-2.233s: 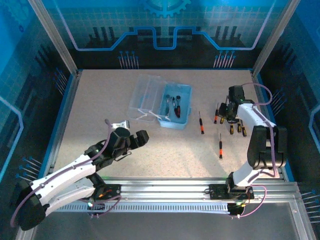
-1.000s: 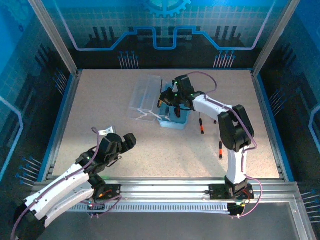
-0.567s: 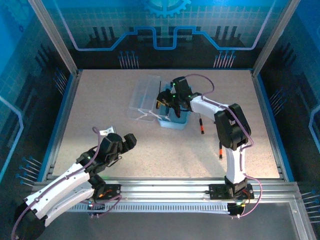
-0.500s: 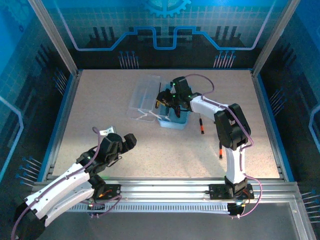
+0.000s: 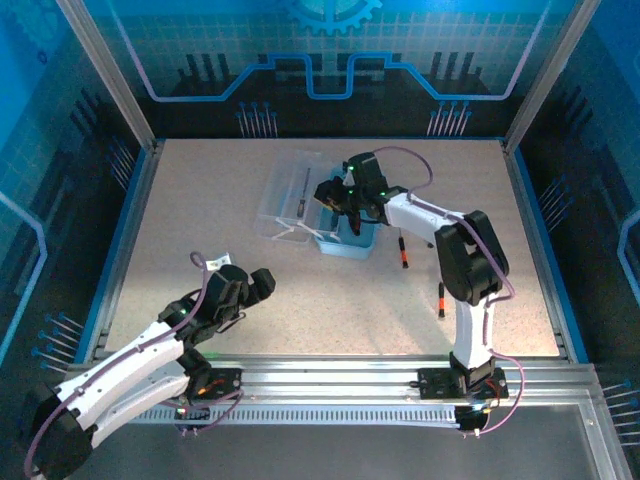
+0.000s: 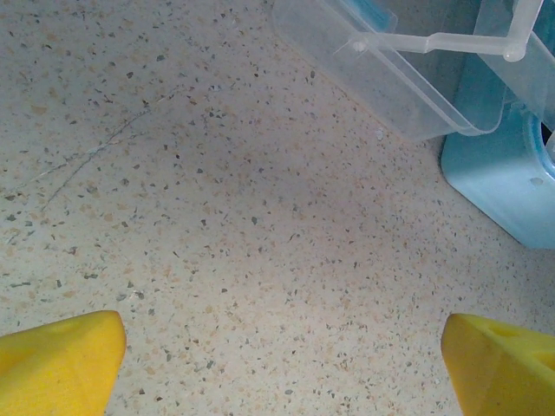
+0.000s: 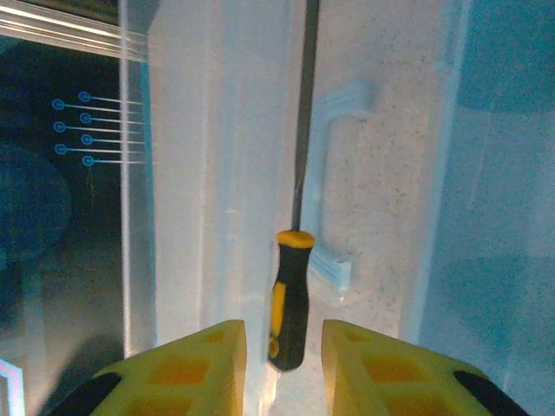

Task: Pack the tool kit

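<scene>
Open tool kit (image 5: 352, 248) — right pincer (image 5: 329, 196) above.

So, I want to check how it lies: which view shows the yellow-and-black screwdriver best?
The right wrist view: the screwdriver lies close up, handle and shaft sharp. The top external view gives it as a thin dark line in the clear lid.

The speckled beige table (image 5: 180, 210) carries the open tool kit (image 5: 345, 246) toward its back, with the clear lid (image 5: 283, 205) laid flat to the left. Right of the case, one black-and-red screwdriver (image 5: 402, 247) lies on the bare tabletop. A second screwdriver (image 5: 441, 295) lies nearer the front edge.
</scene>
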### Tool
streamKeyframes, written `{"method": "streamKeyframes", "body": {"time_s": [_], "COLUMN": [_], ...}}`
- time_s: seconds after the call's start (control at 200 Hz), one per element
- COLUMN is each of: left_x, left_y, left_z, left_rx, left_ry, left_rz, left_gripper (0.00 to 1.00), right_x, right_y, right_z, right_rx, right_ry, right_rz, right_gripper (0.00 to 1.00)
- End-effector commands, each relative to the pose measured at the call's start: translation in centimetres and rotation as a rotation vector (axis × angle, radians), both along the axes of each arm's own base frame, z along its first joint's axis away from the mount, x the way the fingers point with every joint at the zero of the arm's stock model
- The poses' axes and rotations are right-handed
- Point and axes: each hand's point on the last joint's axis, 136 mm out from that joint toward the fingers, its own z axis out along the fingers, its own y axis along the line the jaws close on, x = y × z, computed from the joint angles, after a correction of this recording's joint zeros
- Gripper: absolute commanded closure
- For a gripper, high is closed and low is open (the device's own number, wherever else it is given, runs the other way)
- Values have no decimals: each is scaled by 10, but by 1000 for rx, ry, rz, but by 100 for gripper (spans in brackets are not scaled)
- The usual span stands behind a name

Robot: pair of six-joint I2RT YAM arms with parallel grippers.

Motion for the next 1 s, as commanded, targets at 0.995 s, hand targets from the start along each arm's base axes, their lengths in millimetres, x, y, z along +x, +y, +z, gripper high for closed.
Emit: {"method": "streamKeyframes", "body": {"time_s": [0.995], "left_x": [19], "left_y": [-166], "left_z": [24], "left_rx": [-268], "left_ry": [-14], "left_rz": [-452], "left_gripper": [9], "right_x": [-139], "right_y": [-370], "right_z": [-90], "right_rx": [-772], "right_ry": [250], "right_rz": [-503], "right_gripper": [44]}}
